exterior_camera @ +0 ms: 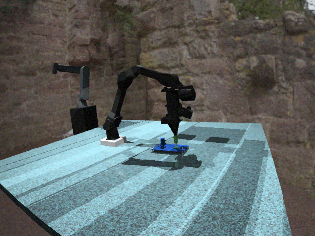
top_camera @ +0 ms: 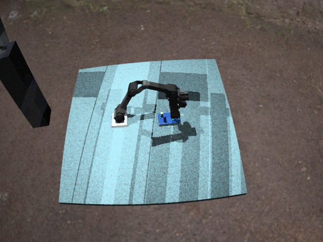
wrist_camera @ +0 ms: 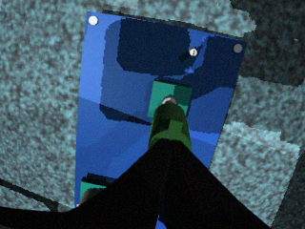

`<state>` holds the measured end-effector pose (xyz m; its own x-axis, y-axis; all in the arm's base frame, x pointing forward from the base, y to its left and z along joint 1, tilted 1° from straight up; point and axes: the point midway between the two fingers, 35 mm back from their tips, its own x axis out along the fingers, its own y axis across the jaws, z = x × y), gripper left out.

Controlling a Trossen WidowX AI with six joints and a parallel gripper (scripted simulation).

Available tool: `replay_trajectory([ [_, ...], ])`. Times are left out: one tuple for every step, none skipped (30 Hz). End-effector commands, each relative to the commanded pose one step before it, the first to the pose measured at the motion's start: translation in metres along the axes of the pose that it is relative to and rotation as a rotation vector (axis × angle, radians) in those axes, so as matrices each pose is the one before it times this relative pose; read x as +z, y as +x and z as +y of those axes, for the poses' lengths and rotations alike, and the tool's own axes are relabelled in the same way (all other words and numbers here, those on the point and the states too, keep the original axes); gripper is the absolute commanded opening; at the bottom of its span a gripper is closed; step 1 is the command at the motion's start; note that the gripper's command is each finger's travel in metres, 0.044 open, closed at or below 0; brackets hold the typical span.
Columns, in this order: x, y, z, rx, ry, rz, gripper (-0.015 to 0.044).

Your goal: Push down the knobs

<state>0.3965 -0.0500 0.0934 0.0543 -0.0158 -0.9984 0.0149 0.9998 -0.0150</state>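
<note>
The blue circuit board (top_camera: 168,122) (exterior_camera: 168,149) (wrist_camera: 110,148) stands on short legs. A green knob (exterior_camera: 175,138) (wrist_camera: 169,121) stands upright over its teal potentiometer (exterior_camera: 175,147) (wrist_camera: 162,90). A short length of shaft shows between knob and potentiometer. My gripper (exterior_camera: 175,134) (wrist_camera: 168,149) is shut, holds nothing, and its tip rests on or just above the knob's top. The other potentiometer (wrist_camera: 94,185) is at the board's arm-base side; its pale-topped knob (top_camera: 161,113) is partly hidden by my gripper in the wrist view. How far down that knob sits cannot be told.
A blue cylinder (top_camera: 164,118) (exterior_camera: 162,142) stands on the board near the pale-topped knob. The arm's white base (top_camera: 119,124) (exterior_camera: 111,142) is left of the board. A black pedestal (top_camera: 24,85) (exterior_camera: 83,119) with a grey arm stands beyond the table.
</note>
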Motion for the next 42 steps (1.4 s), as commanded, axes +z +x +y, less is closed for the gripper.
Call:
replay_trajectory([
  [0.00091, 0.01833, -0.00069, -0.00148, 0.0024, 0.01395, 0.0],
  [0.0, 0.00027, 0.0, 0.0, 0.0, 0.0, 0.0],
  [0.0, 0.0, 0.0, 0.0, 0.0, 0.0, 0.0],
  [0.0, 0.0, 0.0, 0.0, 0.0, 0.0, 0.0],
  [0.0, 0.0, 0.0, 0.0, 0.0, 0.0, 0.0],
  [0.0, 0.0, 0.0, 0.0, 0.0, 0.0, 0.0],
  [0.0, 0.0, 0.0, 0.0, 0.0, 0.0, 0.0],
  [0.0, 0.0, 0.0, 0.0, 0.0, 0.0, 0.0],
  [0.0, 0.00027, 0.0, 0.0, 0.0, 0.0, 0.0],
  [0.0, 0.00048, 0.0, 0.0, 0.0, 0.0, 0.0],
  [0.0, 0.00072, 0.0, 0.0, 0.0, 0.0, 0.0],
  [0.0, 0.0008, 0.0, 0.0, 0.0, 0.0, 0.0],
  [0.0, 0.00095, 0.0, 0.0, 0.0, 0.0, 0.0],
  [0.0, 0.00114, 0.0, 0.0, 0.0, 0.0, 0.0],
  [-0.00001, 0.0012, 0.0, 0.0, 0.0, 0.0, 0.0],
  [-0.00001, 0.00078, 0.0, 0.0, 0.0, 0.0, 0.0],
  [0.0, 0.00026, 0.0, 0.0, 0.0, 0.0, 0.0],
  [0.0, 0.0, 0.0, 0.0, 0.0, 0.0, 0.0],
  [0.0, 0.0, 0.0, 0.0, 0.0, 0.0, 0.0],
  [0.0, 0.0, 0.0, 0.0, 0.0, 0.0, 0.0],
  [0.0, 0.0, 0.0, 0.0, 0.0, 0.0, 0.0],
  [0.0, 0.0, 0.0, 0.0, 0.0, 0.0, 0.0],
  [0.0, 0.0, 0.0, 0.0, 0.0, 0.0, 0.0],
  [0.0, 0.00027, 0.0, 0.0, 0.0, 0.0, 0.0],
  [0.0, 0.00046, 0.0, 0.0, 0.0, 0.0, 0.0],
  [0.0, 0.0007, 0.0, 0.0, 0.0, 0.0, 0.0],
  [0.0, 0.00075, 0.0, 0.0, 0.0, 0.0, 0.0],
  [0.0, 0.00086, 0.0, 0.0, 0.0, 0.0, 0.0],
  [0.0, 0.00096, 0.0, 0.0, 0.0, 0.0, 0.0],
  [0.0, 0.00068, 0.0, 0.0, 0.0, 0.0, 0.0],
  [0.0, 0.00023, 0.0, 0.0, 0.0, 0.0, 0.0],
  [0.0, 0.0, 0.0, 0.0, 0.0, 0.0, 0.0],
  [0.0, 0.0, 0.0, 0.0, 0.0, 0.0, 0.0],
  [0.0, 0.0, 0.0, 0.0, 0.0, 0.0, 0.0],
  [0.0, 0.0, 0.0, 0.0, 0.0, 0.0, 0.0],
  [0.0, 0.0, 0.0, 0.0, 0.0, 0.0, 0.0],
  [0.0, 0.0, 0.0, 0.0, 0.0, 0.0, 0.0],
  [0.0, 0.0, 0.0, 0.0, 0.0, 0.0, 0.0],
  [0.0, 0.0002, 0.0, 0.0, 0.0, 0.0, 0.0],
  [0.0, 0.00042, 0.0, 0.0, 0.0, 0.0, 0.0],
  [0.0, 0.0007, 0.0, 0.0, 0.0, 0.0, 0.0],
  [0.0, 0.00073, 0.0, 0.0, 0.0, 0.0, 0.0],
])
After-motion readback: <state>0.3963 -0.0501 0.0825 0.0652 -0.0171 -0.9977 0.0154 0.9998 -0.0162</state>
